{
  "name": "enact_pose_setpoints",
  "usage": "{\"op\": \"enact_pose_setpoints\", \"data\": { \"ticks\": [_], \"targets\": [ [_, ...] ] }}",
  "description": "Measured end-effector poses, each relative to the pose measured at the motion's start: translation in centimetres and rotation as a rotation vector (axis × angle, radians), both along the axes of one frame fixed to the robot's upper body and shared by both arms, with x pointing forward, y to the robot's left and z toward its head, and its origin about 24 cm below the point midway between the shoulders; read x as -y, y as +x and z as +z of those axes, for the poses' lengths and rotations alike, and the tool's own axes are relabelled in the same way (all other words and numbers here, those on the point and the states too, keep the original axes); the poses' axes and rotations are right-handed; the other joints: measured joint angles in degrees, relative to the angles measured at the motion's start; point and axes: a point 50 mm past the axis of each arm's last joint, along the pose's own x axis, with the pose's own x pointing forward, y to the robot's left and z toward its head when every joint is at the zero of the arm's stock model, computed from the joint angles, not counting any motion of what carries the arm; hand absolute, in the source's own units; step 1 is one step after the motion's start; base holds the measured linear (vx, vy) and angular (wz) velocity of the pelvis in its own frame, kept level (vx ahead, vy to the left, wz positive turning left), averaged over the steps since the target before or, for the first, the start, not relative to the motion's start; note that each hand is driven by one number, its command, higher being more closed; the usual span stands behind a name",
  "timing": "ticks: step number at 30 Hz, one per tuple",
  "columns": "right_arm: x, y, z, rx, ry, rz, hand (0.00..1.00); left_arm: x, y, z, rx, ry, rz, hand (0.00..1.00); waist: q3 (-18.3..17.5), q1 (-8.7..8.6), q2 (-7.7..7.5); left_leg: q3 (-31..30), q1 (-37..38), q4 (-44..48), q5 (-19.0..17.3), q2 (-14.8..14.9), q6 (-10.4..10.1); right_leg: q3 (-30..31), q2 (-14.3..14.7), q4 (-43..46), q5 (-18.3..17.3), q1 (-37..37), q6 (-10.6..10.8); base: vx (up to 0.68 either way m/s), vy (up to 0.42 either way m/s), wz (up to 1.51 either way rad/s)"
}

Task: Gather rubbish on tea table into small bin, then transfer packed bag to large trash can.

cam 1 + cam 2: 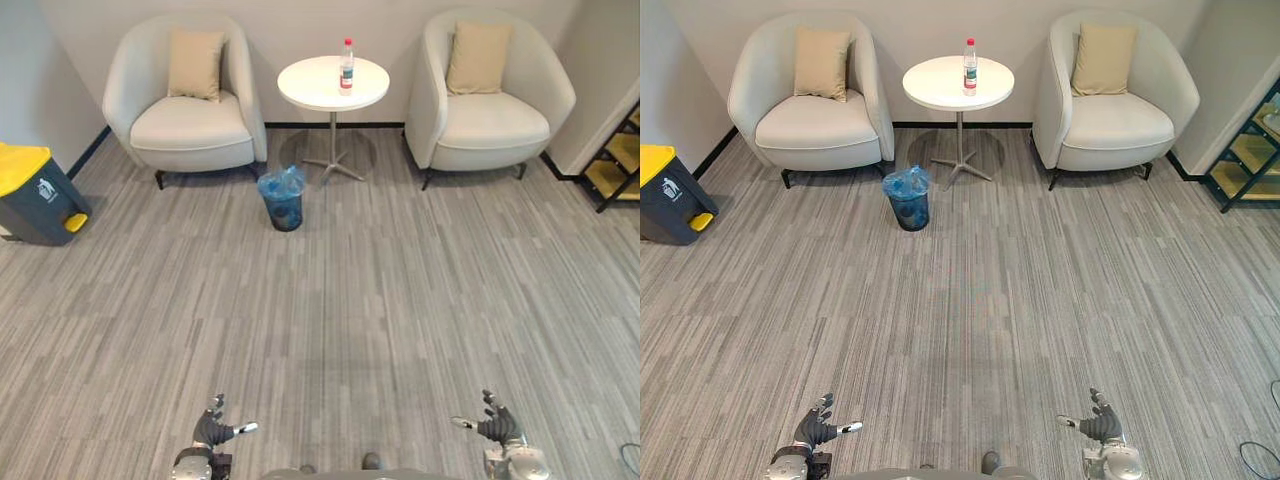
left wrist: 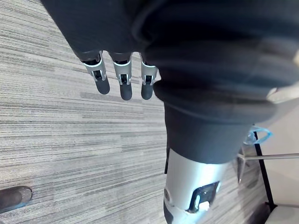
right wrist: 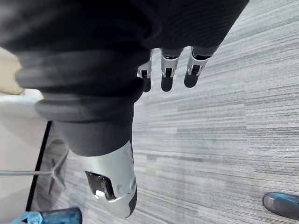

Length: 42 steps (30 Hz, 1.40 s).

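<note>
**Status: both hands empty, rubbish on bench**

1. Hands. The left hand [image 1: 211,428] and the right hand [image 1: 498,425] show at the near edge of the eye views, low over the carpet and well apart from each other. Each has its thumb pointing inward toward the other hand. In the left wrist view the fingers [image 2: 125,86] run straight out in a row, spread open over bare floor, with nothing between them. In the right wrist view the fingers [image 3: 167,77] are likewise straight and hold nothing.

2. Bench. The round white bench [image 1: 310,88] stands at the far wall between two pale armchairs, the left chair [image 1: 190,130] and the right chair [image 1: 490,125]. Each chair carries a tan cushion against its back.

3. Rubbish. One clear bottle [image 1: 347,68] with a red cap stands upright on the bench, toward its right side.

4. Bin. The small bin [image 1: 286,210] sits on the floor just in front of the bench, toward the left chair. A blue bag [image 1: 281,184] lines it, and the bag's rim is bunched above the top.

5. Trash can. The dark trash can [image 1: 40,205] with a yellow lid stands at the left wall, well apart from the bin and the bench.

6. Spacing. Both hands are far from the bench, the bin and the trash can.
</note>
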Motion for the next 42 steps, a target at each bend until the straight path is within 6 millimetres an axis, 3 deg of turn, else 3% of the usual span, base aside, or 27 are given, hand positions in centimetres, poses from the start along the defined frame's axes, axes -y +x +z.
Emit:
{"op": "enact_pose_setpoints", "data": {
  "ticks": [8,10,11,13,15,18,19,20,21,22,23,24,26,28,29,30,32,35,36,37,38,39,40,41,42],
  "targets": [
    [-0.1,1.1,0.3,0.043,0.027,-0.040,0.00,0.2,1.1,0.7,0.067,-0.032,0.033,0.00,0.38,0.07,-0.13,1.45,-3.30,0.96,-0.53,0.53,0.75,1.43,0.56,0.71,0.02,-3.36,-0.36,0.00,-0.011,-0.11],
    [-0.1,1.8,0.5,0.065,0.029,-0.045,0.00,0.5,2.0,1.3,0.110,-0.036,0.024,0.00,1.55,0.11,0.08,2.55,-5.82,4.82,-2.79,0.80,1.30,1.95,0.47,9.68,-4.86,-8.61,0.56,-0.01,0.011,-0.19],
    [-0.3,2.6,0.7,0.080,0.031,-0.043,0.00,0.5,2.4,1.6,0.129,-0.036,0.019,0.00,2.29,0.16,-0.20,2.99,-6.85,7.49,-4.73,0.54,1.79,2.44,-0.22,17.45,-8.86,-12.28,2.26,-0.01,0.017,-0.19],
    [-0.5,2.9,0.7,0.080,0.032,-0.046,0.00,0.6,2.4,1.6,0.130,-0.036,0.020,0.00,3.44,0.22,-0.39,4.03,-7.45,11.14,-8.44,0.45,2.73,0.92,-1.51,28.67,-11.72,-16.97,5.82,0.00,0.027,-0.33],
    [-1.3,3.3,0.8,0.095,0.044,-0.031,0.00,0.5,2.5,1.6,0.120,-0.032,0.014,0.00,4.82,-0.27,-0.55,3.82,-5.92,12.72,-10.45,0.47,3.84,-2.76,-3.50,39.95,-13.58,-22.37,5.04,0.10,0.005,-0.14],
    [-1.5,3.1,0.6,0.079,0.047,-0.022,0.00,0.4,2.9,1.7,0.127,-0.034,0.019,0.00,6.05,-0.80,-0.41,3.67,-3.27,11.57,-11.94,1.31,3.14,-5.43,-4.61,36.83,-14.47,-25.59,4.06,0.27,-0.025,0.02],
    [-1.6,3.4,0.7,0.084,0.047,-0.014,0.00,0.3,3.4,1.9,0.142,-0.037,0.024,0.00,6.64,-1.70,-0.55,2.78,-2.13,10.92,-12.69,2.37,2.34,-6.55,-4.42,31.38,-13.27,-26.68,4.28,0.37,-0.084,0.23],
    [-1.6,3.5,0.7,0.085,0.047,-0.010,0.00,0.4,3.8,2.0,0.152,-0.040,0.030,0.00,7.31,-2.00,0.26,2.29,-0.96,9.72,-12.99,3.22,1.84,-7.16,-4.18,25.92,-10.86,-27.62,4.27,0.62,-0.169,0.43],
    [-1.5,3.6,0.8,0.088,0.043,-0.010,0.00,0.6,4.6,2.3,0.173,-0.043,0.026,0.00,7.78,-2.59,-0.53,1.10,1.88,7.03,-13.17,4.40,0.34,-7.87,-4.09,16.90,-2.82,-27.98,4.41,0.51,-0.158,0.43],
    [-1.4,3.5,0.8,0.087,0.040,-0.010,0.00,0.7,4.8,2.3,0.176,-0.044,0.027,0.00,7.79,-3.10,-0.19,0.57,2.70,5.99,-13.07,4.95,-0.59,-8.54,-3.87,16.15,1.27,-27.71,4.23,0.53,-0.173,0.48],
    [-1.3,3.5,0.9,0.088,0.033,-0.015,0.00,0.8,4.8,2.2,0.175,-0.045,0.027,0.00,7.68,-3.39,0.24,-0.37,3.32,5.27,-12.80,6.46,-1.99,-8.95,-2.92,17.99,2.90,-27.72,-0.76,0.56,-0.222,0.31],
    [-1.4,4.5,1.4,0.122,0.027,-0.014,0.00,0.7,5.2,2.3,0.177,-0.043,0.024,0.00,7.87,-3.38,0.46,-1.40,2.98,7.79,-11.34,7.73,-4.50,-9.85,-3.11,25.65,-2.19,-30.32,-2.97,0.56,-0.235,0.24],
    [-1.4,4.8,1.6,0.135,0.025,-0.010,0.00,0.9,5.1,2.1,0.173,-0.050,0.026,0.00,7.88,-3.53,0.67,-3.33,2.15,14.22,-8.96,7.92,-6.96,-10.51,-3.30,29.79,-7.01,-28.79,-3.79,0.64,-0.279,0.26],
    [-1.7,4.8,1.7,0.139,0.025,0.005,0.00,1.3,4.9,1.9,0.165,-0.063,0.038,0.00,8.17,-3.31,1.26,-3.85,-3.72,33.11,-1.97,9.44,-5.94,-11.48,-2.31,27.71,-10.96,-21.65,-4.26,0.59,-0.252,0.31],
    [-2.1,5.0,1.8,0.150,0.031,0.021,0.00,1.6,4.5,1.7,0.157,-0.073,0.041,0.00,8.55,-2.41,1.29,-3.24,-9.74,48.33,-0.39,12.05,-5.44,-11.50,-0.89,24.56,-12.25,-16.23,-5.23,0.53,-0.196,-0.10],
    [-2.8,5.4,2.0,0.176,0.050,0.029,0.00,1.8,4.0,1.5,0.145,-0.079,0.047,0.00,8.63,-1.18,1.54,-1.65,-15.04,58.64,-2.16,13.90,-2.73,-10.70,0.63,21.45,-12.72,-11.44,-5.83,0.52,-0.168,-0.24],
    [-3.6,5.8,2.4,0.222,0.076,0.032,0.00,2.1,3.7,1.4,0.144,-0.088,0.051,0.00,9.07,0.76,0.58,1.89,-21.77,62.36,-3.52,14.39,-0.95,-9.51,1.05,16.19,-13.18,-4.46,-5.83,0.52,-0.119,-0.25],
    [-3.8,6.4,2.8,0.252,0.084,0.033,0.00,2.8,4.0,1.8,0.175,-0.108,0.049,0.00,9.25,2.65,-0.32,5.97,-29.79,48.57,-5.49,10.97,-0.39,-8.22,0.52,9.32,-13.49,3.12,-5.27,0.53,-0.048,-0.22],
    [-3.7,7.0,2.9,0.261,0.087,0.020,0.00,3.0,3.9,1.7,0.174,-0.115,0.057,0.00,9.64,4.14,-0.96,5.19,-31.23,33.58,-4.60,6.74,-1.08,-6.94,-0.52,7.00,-13.87,6.20,-4.60,0.66,0.059,-0.55],
    [-3.6,7.1,2.8,0.259,0.091,0.005,0.00,3.1,3.9,1.7,0.174,-0.118,0.059,0.00,9.55,4.81,-0.91,4.13,-31.23,23.68,-2.57,4.39,-3.10,-5.80,-1.16,5.93,-14.58,7.97,-3.44,0.56,0.089,-0.60],
    [-3.5,7.0,2.7,0.250,0.092,-0.004,0.00,3.1,3.7,1.6,0.171,-0.120,0.062,0.00,9.44,5.11,-1.02,3.42,-30.86,17.39,-0.94,3.28,-3.86,-5.08,-1.05,5.08,-14.95,9.06,-2.83,0.57,0.141,-0.55],
    [-3.3,6.9,2.6,0.241,0.086,-0.004,0.00,3.2,3.4,1.5,0.163,-0.122,0.068,0.00,8.87,5.23,0.07,2.52,-31.05,11.54,0.44,2.83,-3.96,-3.99,-0.39,4.20,-15.82,10.68,-1.81,0.46,0.157,-0.53],
    [-3.2,6.7,2.3,0.226,0.083,-0.010,0.00,2.9,2.8,1.2,0.144,-0.117,0.075,0.00,8.09,5.44,0.82,1.64,-31.55,12.41,4.15,2.41,0.06,-2.95,-0.45,5.30,-18.55,12.22,-1.71,0.75,0.257,-0.56],
    [-3.4,6.1,1.7,0.196,0.092,-0.021,0.00,2.7,2.6,1.0,0.126,-0.111,0.082,0.00,7.13,5.81,-1.08,2.18,-32.10,16.13,7.61,1.19,2.79,-1.93,-2.02,10.33,-21.12,11.59,-0.59,0.65,0.225,-0.31],
    [-3.4,5.1,1.1,0.162,0.096,-0.040,0.00,2.7,2.7,1.0,0.125,-0.106,0.078,0.00,6.12,5.21,-2.90,2.93,-31.82,18.32,6.78,0.19,4.14,-1.51,-4.05,20.52,-21.59,7.77,0.60,0.66,0.200,-0.04]
  ]
}}
